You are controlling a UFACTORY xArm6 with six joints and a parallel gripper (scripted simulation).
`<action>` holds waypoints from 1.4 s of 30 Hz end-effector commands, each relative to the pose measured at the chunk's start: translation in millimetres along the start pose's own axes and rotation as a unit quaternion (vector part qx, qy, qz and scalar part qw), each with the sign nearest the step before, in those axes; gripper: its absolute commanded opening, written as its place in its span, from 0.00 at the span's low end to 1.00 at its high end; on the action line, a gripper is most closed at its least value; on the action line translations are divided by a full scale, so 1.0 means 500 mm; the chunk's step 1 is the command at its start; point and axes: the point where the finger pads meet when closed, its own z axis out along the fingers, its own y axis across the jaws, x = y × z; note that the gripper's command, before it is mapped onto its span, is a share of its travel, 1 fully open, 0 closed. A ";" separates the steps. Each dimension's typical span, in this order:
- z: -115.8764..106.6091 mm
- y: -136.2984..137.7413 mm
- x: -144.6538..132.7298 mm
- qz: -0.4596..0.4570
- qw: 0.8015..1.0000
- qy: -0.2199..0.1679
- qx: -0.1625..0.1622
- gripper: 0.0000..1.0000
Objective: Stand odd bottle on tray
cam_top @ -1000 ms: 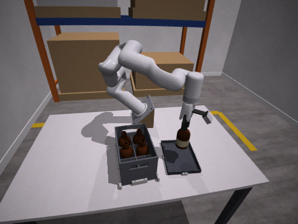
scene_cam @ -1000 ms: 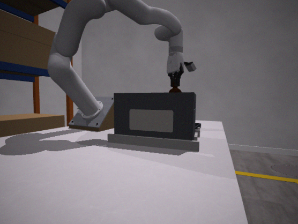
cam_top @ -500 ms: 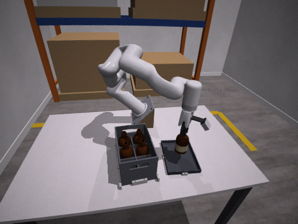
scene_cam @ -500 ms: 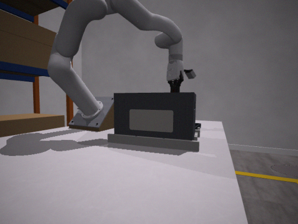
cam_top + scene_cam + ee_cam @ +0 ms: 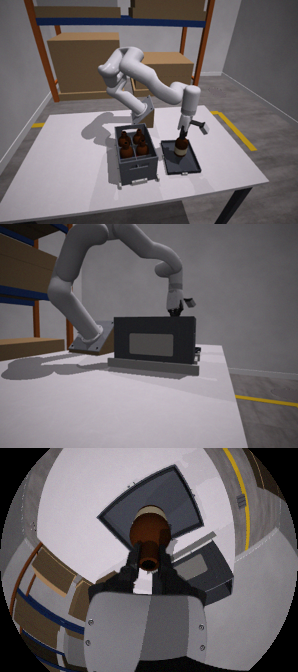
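A brown bottle [image 5: 181,144] [image 5: 150,534] with a cream label is upright over the middle of the dark tray [image 5: 185,168] [image 5: 182,505]. Its base is on or just above the tray floor; I cannot tell which. My gripper [image 5: 183,134] [image 5: 175,313] [image 5: 149,551] points down and is shut on this bottle's neck. The grey crate [image 5: 138,172] [image 5: 153,322] [image 5: 219,564] stands level beside the tray. In it, two brown bottles [image 5: 124,141] [image 5: 139,138] stand at the back and two more bottles [image 5: 126,152] [image 5: 142,149] at the front. Their lower parts are hidden by the crate walls.
Pale brackets [image 5: 139,181] [image 5: 150,366] sit at the crate's foot, and a small one [image 5: 184,173] at the tray's front edge. The arm's slanted base [image 5: 148,113] [image 5: 91,342] stands behind the crate. The table [image 5: 67,174] [image 5: 107,411] extends around both containers.
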 end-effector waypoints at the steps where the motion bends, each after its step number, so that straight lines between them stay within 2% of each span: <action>1: 0.002 0.001 0.003 0.001 1.000 0.003 0.000 0.00; 42: 0.011 0.001 0.003 0.001 1.000 0.003 0.000 0.00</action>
